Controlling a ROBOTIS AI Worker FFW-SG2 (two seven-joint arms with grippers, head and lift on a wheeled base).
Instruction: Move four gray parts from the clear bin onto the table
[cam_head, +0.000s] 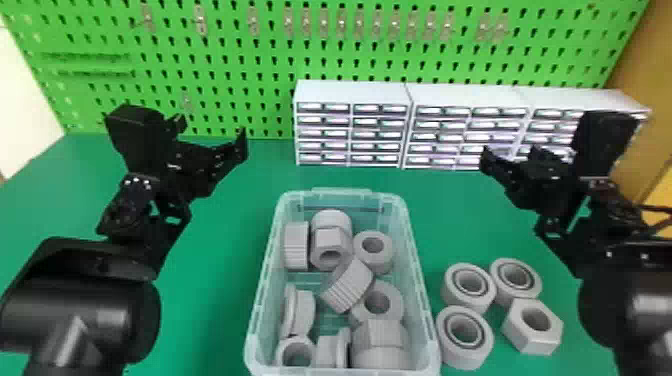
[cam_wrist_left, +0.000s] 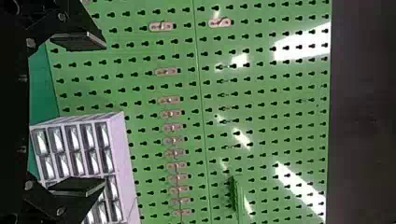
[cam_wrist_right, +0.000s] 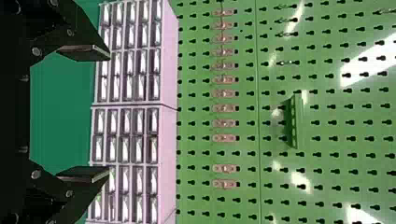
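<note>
Four gray parts are found on the green table (cam_head: 220, 300), to the right of the clear bin (cam_head: 424, 295): three round parts (cam_head: 467, 353) and one hexagonal part (cam_head: 529, 343); all are laid with their holes facing up, in a compact group, presumably so that they rest flat and stay within the right arm's reach. Further gray parts (cam_head: 347, 286) are contained in the bin, several tipped on their sides and leaned on one another; by count, the required four appear to be out, and no further transfer is judged necessary.

The left gripper (cam_wrist_left: 100, 113) and right gripper (cam_wrist_right: 109, 113) are held up on either side, beyond the bin's flanks; the fingers of both are spread, with nothing clamped; the pose is judged to be one of waiting.

The nearest round part is set just beside the bin's right rim; contact there cannot be confirmed; wider room is noted along the bin's left side; behind its far rim, a strip of table is left before the drawer cabinets (cam_head: 352, 95).
</note>
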